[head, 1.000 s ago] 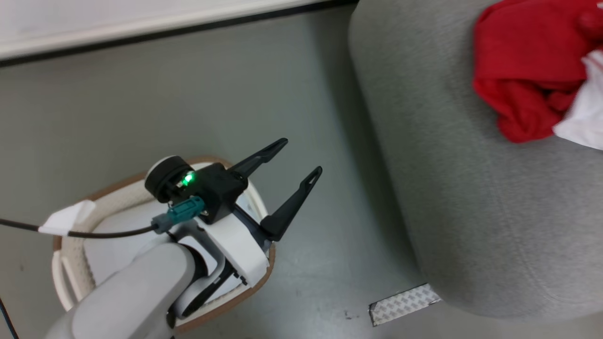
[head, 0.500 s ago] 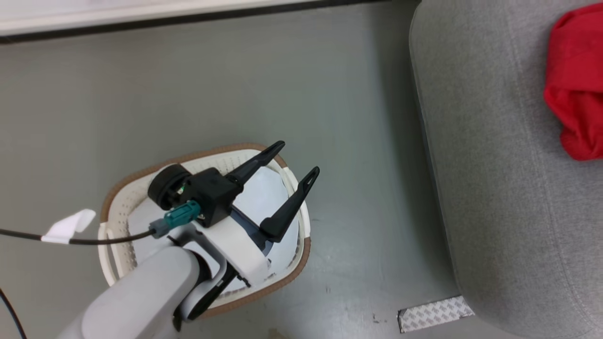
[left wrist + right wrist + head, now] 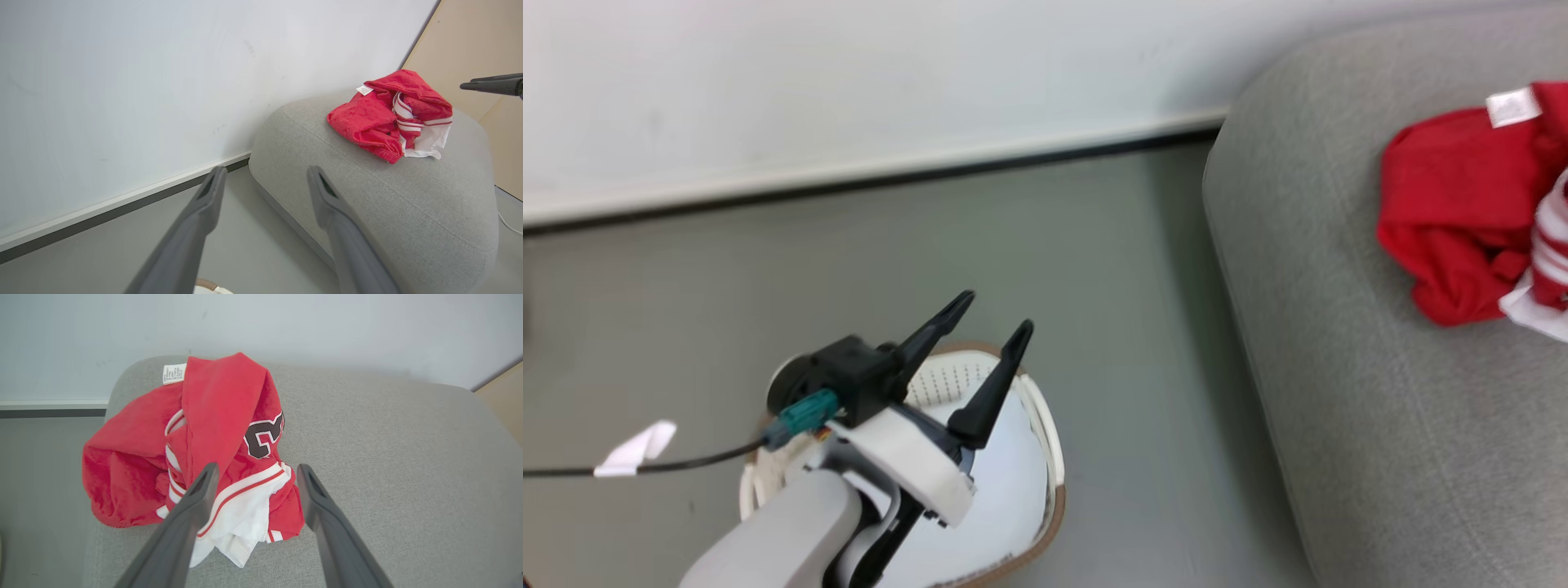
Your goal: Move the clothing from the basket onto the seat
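The clothing point(image 3: 1462, 216) lies in a bright red heap on the grey seat point(image 3: 1339, 392); one piece has white striped trim, and a white tag shows. My right gripper point(image 3: 257, 467) hangs open well back from the clothing point(image 3: 216, 428), with nothing between its fingers. My left gripper point(image 3: 994, 312) is open and empty over the white basket point(image 3: 1055, 457) with the tan rim. From the left wrist, my left gripper point(image 3: 265, 169) points toward the seat point(image 3: 388, 196) and the clothing point(image 3: 380, 118). At the right edge is one of my right gripper's fingers point(image 3: 490, 85).
A pale bluish-white pad point(image 3: 1005, 490) lines the inside of the basket. The basket stands on grey floor point(image 3: 931, 245), a short way left of the seat. A white wall with a dark baseboard point(image 3: 931, 171) runs behind. A black cable with a white tag point(image 3: 633, 449) trails left.
The head camera has tilted up, bringing the wall into view. The heap on the seat now shows a striped piece and a white tag. My left gripper stays open over the basket.
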